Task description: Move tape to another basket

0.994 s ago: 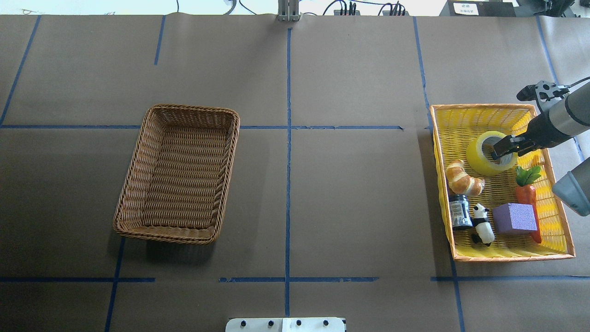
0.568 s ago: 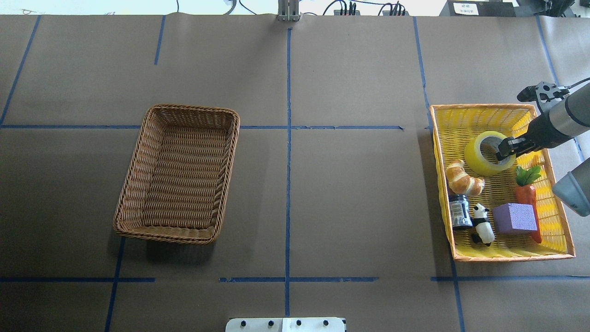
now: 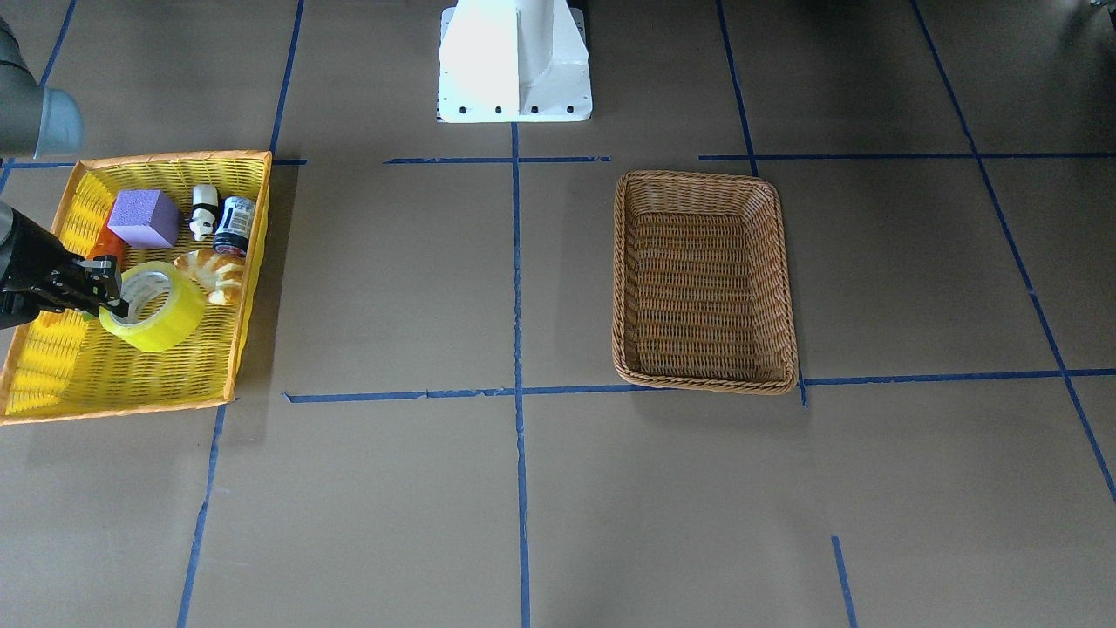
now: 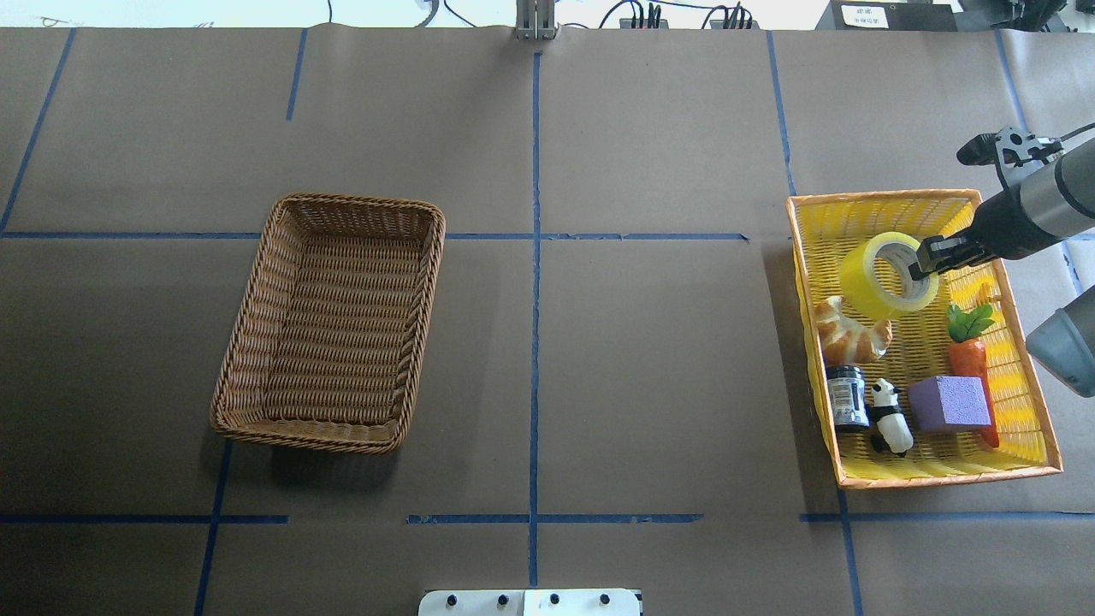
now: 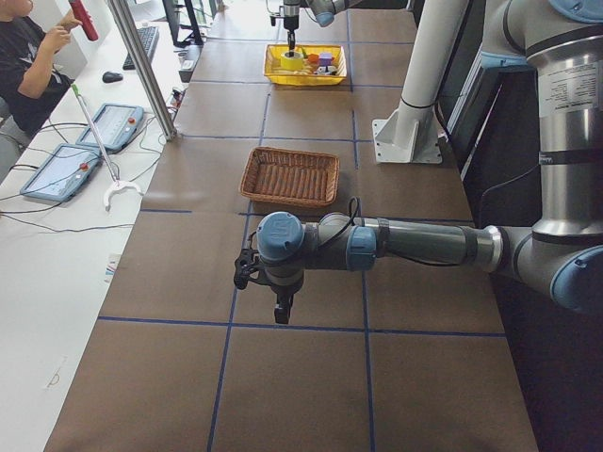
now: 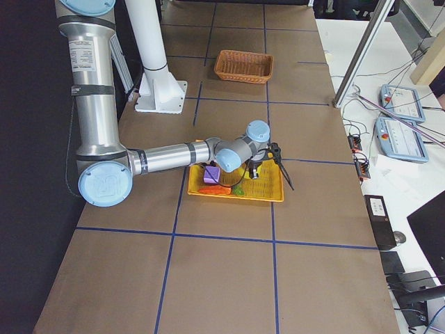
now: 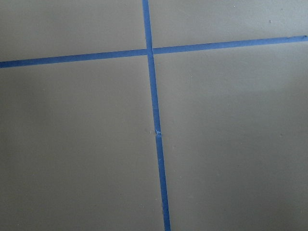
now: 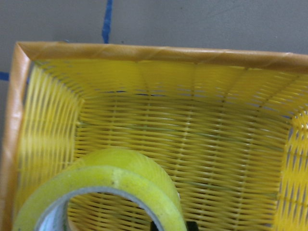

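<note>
The yellow tape roll (image 4: 874, 282) hangs tilted over the far end of the flat yellow tray (image 4: 881, 198). My right gripper (image 4: 922, 261) is shut on the roll's wall, one finger inside the core. The tape also shows in the front view (image 3: 161, 316) with the gripper (image 3: 109, 292), and close up in the right wrist view (image 8: 125, 178). The brown wicker basket (image 4: 432, 257) stands empty on the table's left half, far from the tape. My left gripper (image 5: 280, 311) points down over bare table; I cannot tell if it is open or shut.
In the yellow tray lie a croissant (image 4: 847, 334), a dark jar (image 4: 847, 396), a panda figure (image 4: 890, 417), a purple cube (image 4: 949, 404) and a carrot (image 4: 971, 355). The white robot base (image 3: 514, 61) stands at the near edge.
The right gripper has risen with the tape and drawn it toward the table's middle. The yellow tray and the things in it have shifted slightly the same way.
</note>
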